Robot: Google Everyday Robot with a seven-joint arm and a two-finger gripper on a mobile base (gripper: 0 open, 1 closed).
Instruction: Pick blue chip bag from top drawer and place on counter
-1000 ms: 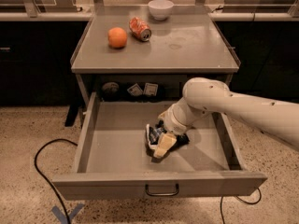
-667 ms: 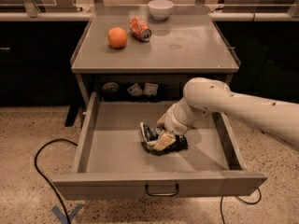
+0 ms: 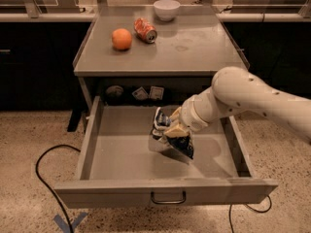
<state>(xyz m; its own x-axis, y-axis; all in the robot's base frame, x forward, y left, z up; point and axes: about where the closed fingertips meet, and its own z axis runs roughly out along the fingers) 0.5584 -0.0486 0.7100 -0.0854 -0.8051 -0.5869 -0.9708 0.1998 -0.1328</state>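
Note:
The top drawer (image 3: 121, 166) stands pulled out under the counter (image 3: 194, 50). My gripper (image 3: 173, 129) reaches in from the right and is shut on the blue chip bag (image 3: 171, 140), a crumpled navy foil bag with white edges. The bag hangs lifted above the middle of the drawer floor, its shadow below it. The drawer's wire handle (image 3: 168, 198) shows on the front panel.
On the counter lie an orange (image 3: 122, 39), an orange-red soda can (image 3: 145, 29) on its side and a white bowl (image 3: 166, 9) at the back. A black cable (image 3: 46, 178) runs over the floor at the left. My white arm (image 3: 252, 98) crosses the drawer's right side.
The gripper has risen with the blue chip bag, which has come up off the drawer floor.

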